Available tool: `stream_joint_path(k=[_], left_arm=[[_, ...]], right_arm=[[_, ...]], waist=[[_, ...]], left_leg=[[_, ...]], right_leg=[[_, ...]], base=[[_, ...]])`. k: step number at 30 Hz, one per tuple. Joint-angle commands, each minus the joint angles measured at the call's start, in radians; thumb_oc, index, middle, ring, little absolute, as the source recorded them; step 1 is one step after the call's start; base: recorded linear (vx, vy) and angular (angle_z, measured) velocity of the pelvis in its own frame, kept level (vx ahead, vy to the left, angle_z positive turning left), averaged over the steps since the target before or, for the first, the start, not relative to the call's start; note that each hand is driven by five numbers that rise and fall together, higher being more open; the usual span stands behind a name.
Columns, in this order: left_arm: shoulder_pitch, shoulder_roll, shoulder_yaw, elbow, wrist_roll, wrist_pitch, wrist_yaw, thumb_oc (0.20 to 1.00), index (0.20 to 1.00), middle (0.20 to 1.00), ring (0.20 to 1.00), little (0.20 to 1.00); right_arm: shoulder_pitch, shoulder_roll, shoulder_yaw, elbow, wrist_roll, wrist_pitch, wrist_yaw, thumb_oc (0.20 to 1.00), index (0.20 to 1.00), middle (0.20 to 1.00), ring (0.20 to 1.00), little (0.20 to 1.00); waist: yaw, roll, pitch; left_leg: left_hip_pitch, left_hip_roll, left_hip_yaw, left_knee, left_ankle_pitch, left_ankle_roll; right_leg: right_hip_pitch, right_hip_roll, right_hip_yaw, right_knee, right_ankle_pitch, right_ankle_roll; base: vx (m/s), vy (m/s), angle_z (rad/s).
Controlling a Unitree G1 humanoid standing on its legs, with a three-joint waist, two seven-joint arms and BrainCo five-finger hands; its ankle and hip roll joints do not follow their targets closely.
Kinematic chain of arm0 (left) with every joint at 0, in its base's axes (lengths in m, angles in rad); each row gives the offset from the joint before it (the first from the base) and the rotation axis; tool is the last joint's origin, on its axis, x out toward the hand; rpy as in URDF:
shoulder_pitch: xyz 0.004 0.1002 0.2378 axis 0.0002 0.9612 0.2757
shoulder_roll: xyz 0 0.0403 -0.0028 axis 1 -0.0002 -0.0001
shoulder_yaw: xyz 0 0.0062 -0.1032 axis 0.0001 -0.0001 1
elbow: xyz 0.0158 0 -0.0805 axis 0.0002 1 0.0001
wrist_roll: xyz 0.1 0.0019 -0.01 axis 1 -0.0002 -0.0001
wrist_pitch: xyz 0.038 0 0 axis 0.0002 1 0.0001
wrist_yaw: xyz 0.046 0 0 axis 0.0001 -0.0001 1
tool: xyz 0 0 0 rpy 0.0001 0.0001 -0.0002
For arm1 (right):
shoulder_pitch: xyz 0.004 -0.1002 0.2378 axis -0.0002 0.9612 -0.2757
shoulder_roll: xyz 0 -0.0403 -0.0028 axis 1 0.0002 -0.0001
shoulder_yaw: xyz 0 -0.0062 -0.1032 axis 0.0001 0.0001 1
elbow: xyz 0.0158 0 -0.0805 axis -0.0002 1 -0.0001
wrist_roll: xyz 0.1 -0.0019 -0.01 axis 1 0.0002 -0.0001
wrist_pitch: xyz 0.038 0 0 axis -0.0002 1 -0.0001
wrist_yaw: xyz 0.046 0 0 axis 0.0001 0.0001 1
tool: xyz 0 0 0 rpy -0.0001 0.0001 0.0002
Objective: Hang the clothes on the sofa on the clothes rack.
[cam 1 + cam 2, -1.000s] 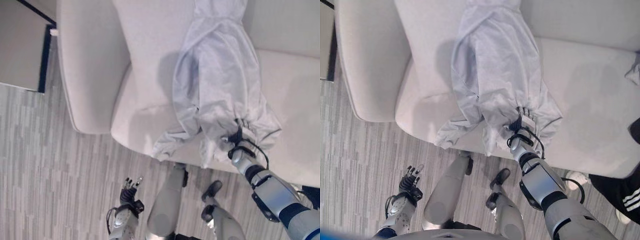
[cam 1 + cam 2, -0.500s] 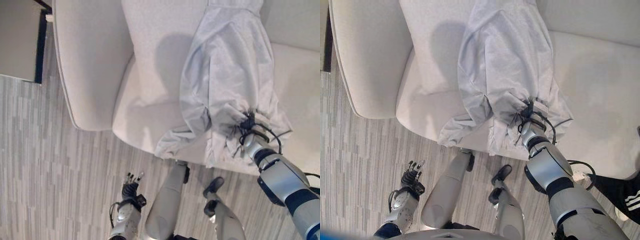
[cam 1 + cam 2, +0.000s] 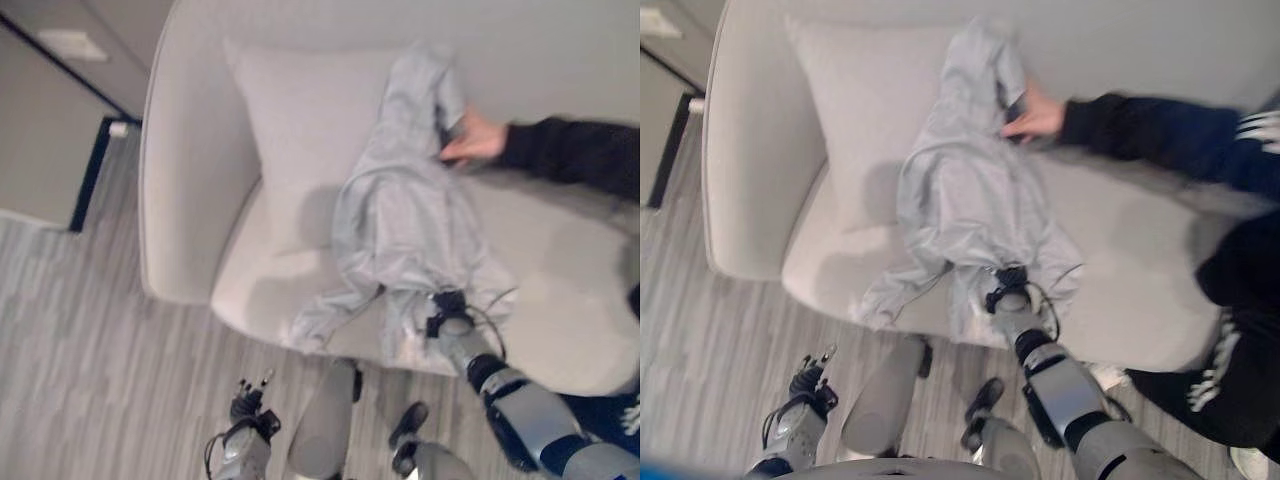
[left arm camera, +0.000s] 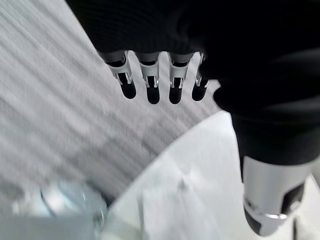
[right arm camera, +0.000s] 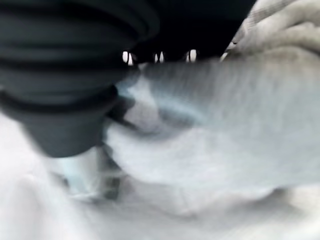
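- The right hand (image 3: 1008, 288) sits at the near hem of a pale grey garment (image 3: 965, 205) on the sofa (image 3: 1140, 250); the cloth bunches over it, and its fingers are buried in the folds, so whether they are curled or straight cannot be told.
- In the right wrist view the garment (image 5: 225, 130) lies right against the hand's dark ribbed cover, with cloth folded close all round it; the fingers past the cover show there only as a row of small pale glints, and their shape cannot be made out there either.
- The left hand (image 3: 247, 402) hangs low over the striped grey floor (image 3: 90, 350), well apart from the sofa and the garment; in its own wrist view its fingers (image 4: 152, 85) hang straight in a row and hold nothing.
- The garment runs from the right hand up the seat to the sofa's backrest, beside a pale cushion (image 3: 855, 110) that leans in the sofa's left corner; one loose sleeve trails over the seat's front edge towards the floor.
- At the garment's far end a person's hand (image 3: 1035, 112), in a dark sleeve (image 3: 1150, 135), touches the cloth by the backrest.
- No writing or label can be read on the garment or the sofa.
- The person's body is cut off at the right edge of the head views.
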Motion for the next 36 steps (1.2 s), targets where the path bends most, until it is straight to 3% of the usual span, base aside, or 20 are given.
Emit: stream_joint_path(k=[1, 4, 8, 9, 10, 15, 23, 36], left_arm=[[0.012, 0.001, -0.020, -0.004, -0.032, 0.010, 0.018, 1.000, 1.000, 1.000, 1.000, 1.000], [0.036, -0.008, -0.004, -0.016, -0.022, 0.024, 0.013, 1.000, 1.000, 1.000, 1.000, 1.000], [0.055, -0.027, -0.001, 0.022, 0.005, 0.044, -0.027, 1.000, 1.000, 1.000, 1.000, 1.000], [0.058, -0.030, -0.002, 0.030, 0.008, 0.049, -0.032, 1.000, 1.000, 1.000, 1.000, 1.000], [0.058, -0.030, -0.002, 0.030, 0.008, 0.049, -0.032, 1.000, 1.000, 1.000, 1.000, 1.000], [0.071, -0.050, 0.034, 0.146, 0.045, 0.071, -0.062, 1.000, 1.000, 1.000, 1.000, 1.000], [0.068, -0.051, 0.105, 0.253, 0.047, 0.073, -0.060, 1.000, 1.000, 1.000, 1.000, 1.000], [0.040, -0.061, 0.083, 0.277, 0.074, 0.073, -0.048, 1.000, 1.000, 1.000, 1.000, 1.000]], right_arm=[[0.027, -0.044, 0.022, -0.197, 0.141, -0.082, 0.047, 0.200, 0.200, 0.200, 0.200, 0.200], [0.083, -0.089, 0.054, -0.367, 0.151, -0.091, 0.085, 0.200, 0.200, 0.200, 0.200, 0.200], [0.155, -0.121, 0.053, -0.390, 0.124, -0.082, 0.139, 0.200, 0.200, 0.200, 0.200, 0.200], [0.171, -0.121, 0.049, -0.380, 0.123, -0.078, 0.143, 0.780, 0.780, 0.780, 0.780, 0.780], [0.171, -0.121, 0.049, -0.380, 0.123, -0.078, 0.143, 1.000, 1.000, 1.000, 1.000, 1.000], [0.299, -0.141, 0.054, -0.307, 0.065, -0.043, 0.190, 1.000, 1.000, 1.000, 1.000, 1.000], [0.393, -0.137, 0.053, -0.250, 0.039, -0.018, 0.220, 1.000, 1.000, 1.000, 1.000, 1.000], [0.390, -0.115, 0.066, -0.243, 0.019, -0.018, 0.206, 1.000, 1.000, 1.000, 1.000, 1.000]], waist=[[0.014, -0.007, 0.016], [0.000, -0.013, -0.034], [-0.018, -0.006, -0.121], [-0.020, -0.003, -0.132], [-0.020, -0.003, -0.132], [-0.039, 0.016, -0.186], [-0.060, 0.023, -0.226], [-0.081, 0.016, -0.257]], left_leg=[[0.010, 0.081, 0.006, 0.074, -0.096, -0.051], [0.073, 0.083, 0.019, 0.020, -0.053, -0.045], [0.174, 0.099, 0.031, -0.075, -0.006, -0.058], [0.184, 0.101, 0.031, -0.088, 0.000, -0.059], [0.185, 0.101, 0.032, -0.089, 0.000, -0.059], [0.233, 0.109, 0.039, -0.144, 0.029, -0.072], [0.284, 0.115, 0.061, -0.161, 0.022, -0.073], [0.313, 0.113, 0.071, -0.166, 0.009, -0.069]], right_leg=[[-0.018, -0.091, 0.045, -0.066, 0.096, -0.001], [0.022, -0.090, 0.034, -0.067, 0.099, -0.004], [0.094, -0.073, 0.023, -0.077, 0.079, -0.010], [0.103, -0.070, 0.023, -0.079, 0.077, -0.011], [0.104, -0.070, 0.023, -0.079, 0.077, -0.011], [0.139, -0.056, 0.010, -0.087, 0.066, -0.016], [0.160, -0.061, 0.027, -0.086, 0.065, -0.013], [0.171, -0.070, 0.036, -0.081, 0.068, -0.010]], base=[[0.05, -0.072, -0.16], [0.01, -0.042, -0.10], [0.05, -0.059, -0.09], [0.04, -0.026, -0.04], [0.00, 0.000, 0.00], [0.01, -0.004, 0.02], [0.01, 0.002, 0.01], [0.00, 0.003, -0.04]])
